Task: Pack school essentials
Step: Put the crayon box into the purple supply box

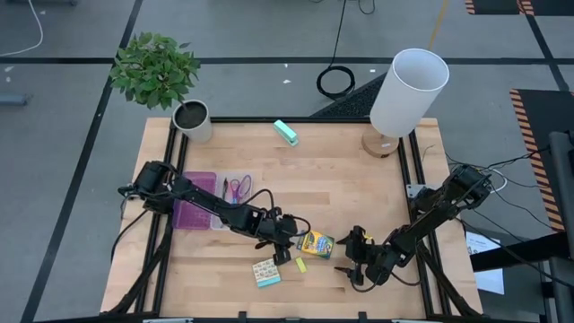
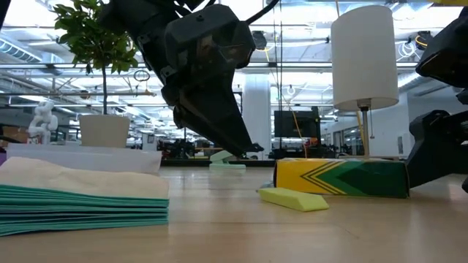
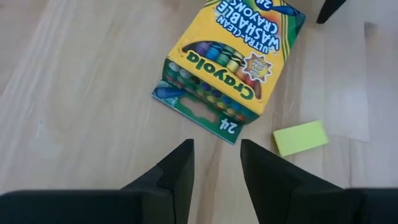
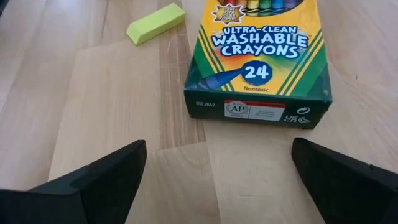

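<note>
Left tool [image 3: 214, 171]: narrow gap, empty, near crayon box [image 3: 233, 59] | right tool [image 4: 214, 177]: spread wide, facing box end

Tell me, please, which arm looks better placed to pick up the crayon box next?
Probably the right. The right pincer is spread wide and squared to the end of the crayon box. The left pincer, also close by, shows only a narrow gap and meets the box at a corner.

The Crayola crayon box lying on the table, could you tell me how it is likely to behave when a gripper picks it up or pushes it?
The Crayola crayon box lies flat, so it would probably slide rather than roll or tip. It looks like thin printed card, likely to dent under a hard squeeze. Its flap appears open in the left wrist view, so crayons might slip out if tilted.
</note>
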Action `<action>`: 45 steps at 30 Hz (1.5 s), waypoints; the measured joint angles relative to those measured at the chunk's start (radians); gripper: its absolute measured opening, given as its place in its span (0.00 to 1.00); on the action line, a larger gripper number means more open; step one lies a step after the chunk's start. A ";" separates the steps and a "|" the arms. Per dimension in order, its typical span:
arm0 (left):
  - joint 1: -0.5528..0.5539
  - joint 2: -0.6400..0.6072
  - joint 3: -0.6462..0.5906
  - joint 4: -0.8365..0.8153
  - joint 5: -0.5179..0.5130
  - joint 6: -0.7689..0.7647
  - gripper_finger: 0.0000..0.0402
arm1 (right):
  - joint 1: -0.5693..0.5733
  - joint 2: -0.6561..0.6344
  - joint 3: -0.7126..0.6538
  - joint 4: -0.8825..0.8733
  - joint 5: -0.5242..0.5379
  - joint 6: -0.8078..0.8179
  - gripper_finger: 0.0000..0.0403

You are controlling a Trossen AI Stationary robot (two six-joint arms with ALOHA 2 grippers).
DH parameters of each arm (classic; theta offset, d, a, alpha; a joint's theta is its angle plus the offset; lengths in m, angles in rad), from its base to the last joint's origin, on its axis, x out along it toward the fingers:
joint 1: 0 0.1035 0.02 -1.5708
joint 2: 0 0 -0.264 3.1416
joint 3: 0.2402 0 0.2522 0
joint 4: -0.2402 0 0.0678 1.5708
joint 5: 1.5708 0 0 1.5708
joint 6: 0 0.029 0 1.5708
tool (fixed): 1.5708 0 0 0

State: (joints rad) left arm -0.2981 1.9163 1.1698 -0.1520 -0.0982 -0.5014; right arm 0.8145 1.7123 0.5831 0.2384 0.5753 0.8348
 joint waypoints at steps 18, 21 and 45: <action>-0.022 0.000 0.000 0.000 -0.007 -0.001 0.33 | -0.010 -0.099 -0.005 -0.071 0.033 -0.001 0.99; -0.010 0.000 0.000 0.001 -0.008 0.014 0.33 | -0.011 -0.139 -0.004 -0.082 0.084 -0.024 0.99; 0.030 0.000 0.000 0.031 -0.007 0.054 0.33 | -0.114 -0.087 0.062 0.064 0.111 -0.311 0.99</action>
State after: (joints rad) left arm -0.2686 1.9163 1.1698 -0.1209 -0.1055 -0.4477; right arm 0.7010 1.6255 0.6450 0.3020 0.6861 0.5242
